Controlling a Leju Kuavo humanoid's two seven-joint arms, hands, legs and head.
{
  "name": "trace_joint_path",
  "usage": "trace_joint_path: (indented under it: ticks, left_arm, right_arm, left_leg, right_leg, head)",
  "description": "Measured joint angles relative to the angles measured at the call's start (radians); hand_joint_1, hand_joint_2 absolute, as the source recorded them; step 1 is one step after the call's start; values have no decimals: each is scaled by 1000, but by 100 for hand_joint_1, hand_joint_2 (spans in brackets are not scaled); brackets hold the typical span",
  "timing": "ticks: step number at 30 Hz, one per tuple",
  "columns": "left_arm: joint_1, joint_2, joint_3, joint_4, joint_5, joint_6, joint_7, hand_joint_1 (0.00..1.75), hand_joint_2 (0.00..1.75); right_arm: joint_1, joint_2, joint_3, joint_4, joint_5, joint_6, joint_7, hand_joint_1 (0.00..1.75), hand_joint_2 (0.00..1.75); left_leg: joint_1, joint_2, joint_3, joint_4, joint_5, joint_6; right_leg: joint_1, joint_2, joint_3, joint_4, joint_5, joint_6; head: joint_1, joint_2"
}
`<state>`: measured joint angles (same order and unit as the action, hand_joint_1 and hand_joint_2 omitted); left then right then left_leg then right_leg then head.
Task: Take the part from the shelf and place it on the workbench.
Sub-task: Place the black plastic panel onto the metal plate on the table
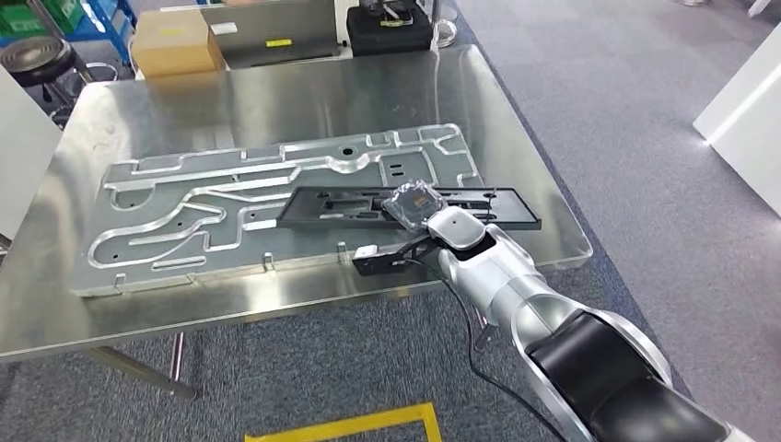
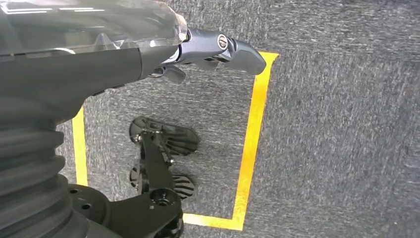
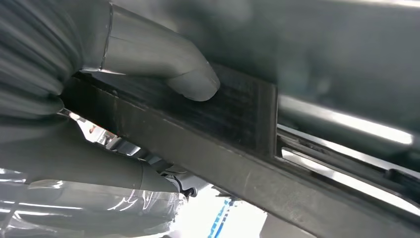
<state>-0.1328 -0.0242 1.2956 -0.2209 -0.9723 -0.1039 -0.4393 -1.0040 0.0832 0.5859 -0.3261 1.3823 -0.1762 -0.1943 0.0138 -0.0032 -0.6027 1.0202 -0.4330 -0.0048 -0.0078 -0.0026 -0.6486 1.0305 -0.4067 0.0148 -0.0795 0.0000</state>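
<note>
Grey short-pile carpet point(image 1: 645, 110) is covering the floor around a brushed stainless-steel workbench point(image 1: 276, 101), whose shiny top is reflecting the room lights. Lying flat on the bench is a large silver machined aluminium plate point(image 1: 184, 216) cut with winding channels, raised ribs and small round holes. Across that plate, under the fingers, a long, flat black plastic part point(image 1: 341, 207) with rectangular cut-outs and thin rails is being held up with one end reaching past the plate's edge. The right hand point(image 1: 416, 204), wrapped in a crinkled clear plastic cover, is gripping this part near its middle; in the right wrist view its thick grey thumb point(image 3: 190, 79) is pressing on the part's ribbed black underside while the other fingers are lying on its upper side, so the part is being pinched between them. Just below the wrist a small black bracket with a white tag point(image 1: 373, 258) is fixed to it. The left hand point(image 2: 213, 52) is hanging over the carpet with its dark fingers extended together and holding nothing, above a rectangle of yellow floor tape point(image 2: 252, 139). Beyond the fingers, past the bench's far edge, a brown cardboard box point(image 1: 175, 41) and a black case point(image 1: 387, 28) are standing.
</note>
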Motion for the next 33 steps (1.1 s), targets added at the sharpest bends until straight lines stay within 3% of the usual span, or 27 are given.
trace_joint_path:
  ticks: [4,6,8,9,10,11,13,15,18,20,23,24,25,26,29,31,33]
  left_arm:
    - [1,1,-3,0,-5,7,-5,0,175]
    - [1,3,-6,0,-8,12,-7,0,175]
    - [4,5,-8,0,-9,17,-8,0,175]
    - [6,6,-9,0,-10,20,-8,0,175]
    - [7,7,-11,0,-14,24,-7,0,175]
    - [8,9,-15,0,-18,31,-5,0,175]
    - [7,12,-22,0,-27,45,-2,0,87]
    - [5,14,-26,0,-29,55,-3,0,0]
    - [5,14,-30,0,-24,67,-9,0,0]
    - [5,14,-31,0,-22,70,-12,0,0]
    - [7,14,-32,0,-20,72,-12,0,0]
    - [8,14,-32,0,-19,72,-12,0,0]
    - [8,14,-32,0,-19,72,-11,0,0]
    - [8,14,-33,0,-19,72,-10,0,0]
    - [8,12,-35,0,-16,72,-8,0,0]
    - [7,10,-37,0,-12,72,-8,0,0]
    - [7,9,-38,0,-8,72,-8,0,0]
  right_arm:
    - [11,-4,10,13,12,-29,1,175,175]
    - [17,-6,16,18,16,-45,1,87,87]
    - [28,-7,18,25,17,-59,1,0,0]
    - [34,-8,18,27,16,-67,1,0,0]
    - [41,-9,19,30,14,-76,1,0,0]
    - [46,-10,19,32,13,-89,2,0,0]
    - [52,-12,19,35,12,-116,9,0,0]
    - [55,-16,19,37,13,-142,17,0,0]
    - [68,-23,19,40,9,-191,17,0,0]
    - [74,-26,17,40,-4,-241,10,0,0]
    - [82,-28,2,40,-42,-355,-29,0,0]
    - [86,-28,-9,39,-58,-394,-49,0,0]
    - [89,-28,-21,37,-76,-426,-71,0,0]
    - [91,-27,-35,32,-95,-453,-95,0,0]
    - [91,-24,-89,-12,-144,-504,-176,0,0]
    - [97,-21,-136,-68,-158,-516,-234,0,0]
    - [109,-17,-184,-129,-168,-520,-287,0,0]
  left_leg:
    - [2,2,4,10,-17,-20]
    - [4,2,-30,93,-66,-25]
    - [5,2,-90,221,-122,-29]
    - [5,2,-111,261,-131,-30]
    - [5,2,-114,265,-121,-30]
    - [5,2,-98,231,-95,-29]
    - [6,2,-33,99,-36,-25]
    - [3,1,9,16,-13,-15]
    - [0,2,12,4,-9,5]
    - [3,4,12,-2,-1,18]
    - [3,5,9,-3,2,25]
    - [3,4,9,-3,2,26]
    - [2,4,9,-3,2,26]
    - [2,3,9,-2,2,25]
    - [-2,0,11,-2,-1,20]
    - [-3,1,10,-2,-2,12]
    - [-2,1,10,-4,-3,0]
  right_leg:
    - [0,2,14,-13,-3,-26]
    - [-3,-1,23,-21,-2,-36]
    - [-1,-1,25,-21,-3,-40]
    - [0,0,25,-21,-4,-41]
    - [1,1,26,-20,-4,-41]
    - [1,3,26,-18,-5,-40]
    - [3,8,26,-12,-8,-34]
    - [6,13,24,-6,-11,-24]
    - [5,15,23,-7,-8,-5]
    - [2,14,7,28,-34,7]
    - [-1,10,-75,207,-126,19]
    - [-1,10,-97,256,-141,21]
    - [-2,9,-104,270,-137,21]
    - [-2,9,-91,244,-115,18]
    - [4,7,6,44,-25,-1]
    - [10,6,31,-11,-15,-11]
    - [10,5,34,-17,-14,-20]
  head:
    - [0,0]
    - [0,0]
    - [0,0]
    - [0,0]
    - [0,0]
    - [0,0]
    - [0,0]
    - [0,0]
    - [0,0]
    - [0,0]
    - [0,0]
    - [0,0]
    - [0,0]
    - [0,0]
    - [0,0]
    - [0,0]
    - [0,0]
